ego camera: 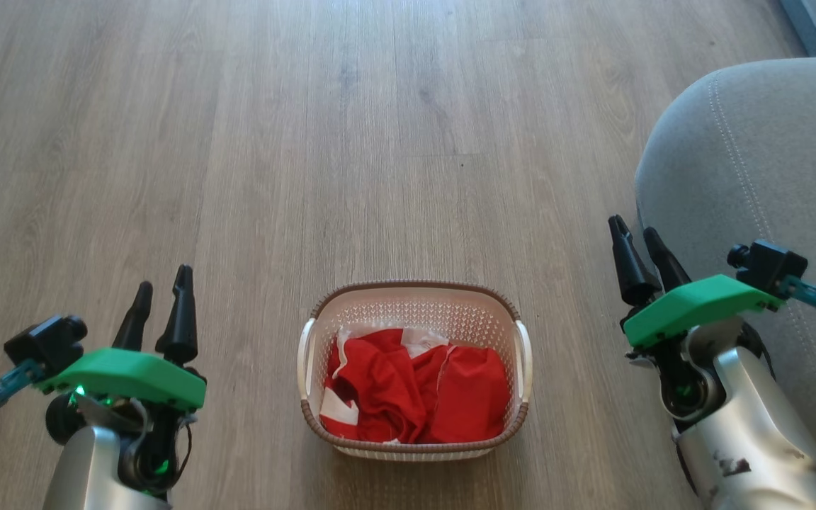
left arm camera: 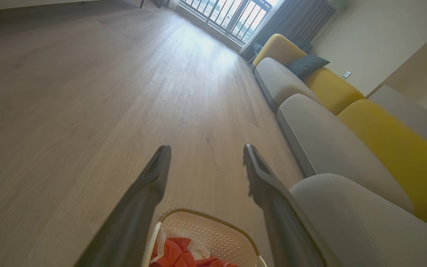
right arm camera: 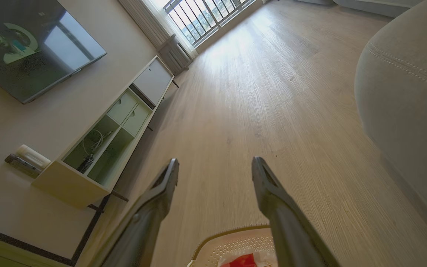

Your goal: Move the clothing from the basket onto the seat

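The crumpled bright red fabric clothing (ego camera: 415, 393) with white trim lies heaped inside the small oval cream-white perforated plastic basket (ego camera: 415, 312). The basket stands on the pale wood-grain plank floor (ego camera: 309, 142), between the two arms. From here the cloth looks light, limp and a little slick. I'd expect it to drape and trail when lifted, and one piece may well drag another along. The best hold seems to be a raised fold near the middle of the heap, pinched deep enough to gather several layers. That keeps clear of the stiff brown woven-look rim and the holed wall. The left claw (ego camera: 164, 278) and right claw (ego camera: 634, 227) both hang over the floor with their long dark fingers spread wide, holding nothing. The large grey upholstered seat (ego camera: 769, 156) sits close by the right arm, matte and coarse-woven, with a rounded corner and double pale stitching.
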{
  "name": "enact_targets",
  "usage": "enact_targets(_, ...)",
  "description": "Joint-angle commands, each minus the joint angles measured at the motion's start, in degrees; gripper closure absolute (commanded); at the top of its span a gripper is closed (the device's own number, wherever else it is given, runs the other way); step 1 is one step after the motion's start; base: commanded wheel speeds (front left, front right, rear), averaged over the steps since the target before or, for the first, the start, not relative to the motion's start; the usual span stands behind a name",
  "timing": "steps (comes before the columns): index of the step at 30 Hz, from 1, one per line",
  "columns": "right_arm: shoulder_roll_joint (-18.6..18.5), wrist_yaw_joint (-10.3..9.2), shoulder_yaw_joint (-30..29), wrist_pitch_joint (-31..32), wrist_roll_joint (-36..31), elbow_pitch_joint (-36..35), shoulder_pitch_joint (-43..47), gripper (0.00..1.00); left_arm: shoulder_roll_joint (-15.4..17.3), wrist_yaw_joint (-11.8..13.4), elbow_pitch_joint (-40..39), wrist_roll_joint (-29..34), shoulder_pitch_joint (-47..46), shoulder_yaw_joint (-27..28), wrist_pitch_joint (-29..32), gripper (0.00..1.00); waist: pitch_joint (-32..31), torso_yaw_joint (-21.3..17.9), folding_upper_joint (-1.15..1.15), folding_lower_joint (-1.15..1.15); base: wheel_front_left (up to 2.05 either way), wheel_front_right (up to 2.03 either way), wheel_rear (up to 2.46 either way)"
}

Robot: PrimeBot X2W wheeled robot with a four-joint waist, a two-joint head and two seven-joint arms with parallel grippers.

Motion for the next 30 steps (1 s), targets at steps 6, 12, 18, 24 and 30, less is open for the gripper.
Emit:
enact_targets(6, -0.73, 0.02, 1.61, -1.62, -5.22, -0.46, -5.39, 0.00, 1.82, -0.07, -1.17, 5.52, -4.69, 1.16, -1.65, 0.00, 0.18, -0.04, 0.00, 0.00, 0.00, 0.00, 0.00)
enact_targets(12, -0.87, 0.02, 2.41, -2.63, -9.17, 0.68, -6.92, 0.00, 1.92, -0.07, -0.92, 9.72, -5.76, 1.13, -2.65, 0.00, 0.45, -0.10, 0.00, 0.00, 0.00, 0.00, 0.00)
enact_targets(18, -0.94, 0.02, 2.93, -3.65, -13.05, 1.80, -8.53, 0.00, 2.06, -0.08, -0.49, 13.91, -6.73, 1.42, -3.66, 0.00, 0.70, -0.13, 0.00, 0.00, 0.00, 0.00, 0.00)
enact_targets(24, -1.16, 0.02, 3.45, -4.66, -16.86, 2.75, -10.15, 0.00, 2.23, -0.08, -0.25, 18.15, -7.85, 1.66, -4.66, 0.00, 0.91, -0.12, 0.00, 0.00, 0.00, 0.00, 0.00)
enact_targets(30, -1.20, 0.02, 3.75, -5.50, -20.13, 3.52, -11.40, 0.00, 2.34, -0.09, -0.05, 21.71, -8.64, 2.03, -5.50, 0.00, 0.95, -0.11, 0.00, 0.00, 0.00, 0.00, 0.00)
